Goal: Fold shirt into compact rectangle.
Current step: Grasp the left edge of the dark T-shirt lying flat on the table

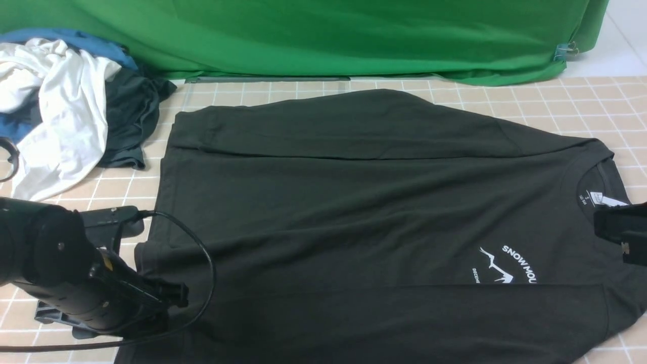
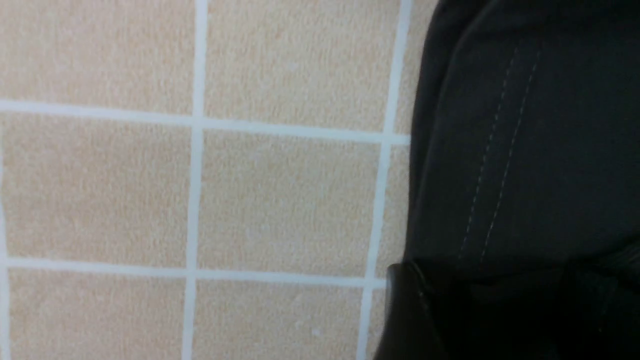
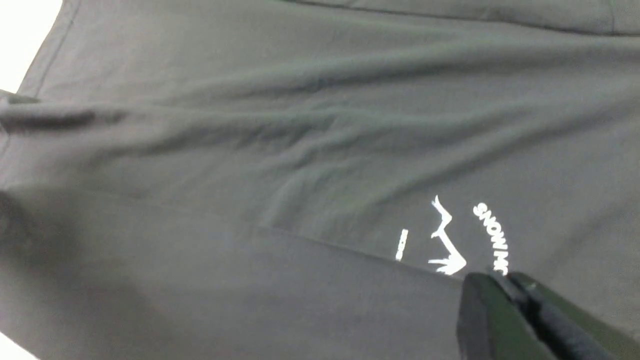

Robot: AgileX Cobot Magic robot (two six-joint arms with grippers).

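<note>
The left claw [image 1: 174, 296] sits low at the shirt's bottom hem [image 2: 500, 150], on the near left corner. One dark finger [image 2: 410, 315] shows at the cloth's edge, and the claw is partly spread, not pinching the hem.

From there the shirt [image 1: 354, 202] stretches away to the right. Its long axis runs left to right across the bench [image 1: 581, 101], hem at the left and collar [image 1: 596, 172] at the right. Both long sides are already turned in, so it lies as a broad band, and the near flap covers part of the white chest print [image 1: 505, 265].

The right claw [image 3: 505, 295] hangs over the collar end, just beside the neck tag [image 1: 609, 201]. Its fingers are pressed together with nothing seen between them.

The remaining fold probably runs across the long axis. The left arm is nearer the hem and the right arm nearer the collar.

The bench wears a peach covering with a white grid, lying flat. A heap of clothes [image 1: 60, 101] lies at its far left, just beside the shirt. A green cloth backdrop [image 1: 323, 35] closes off the room behind.
</note>
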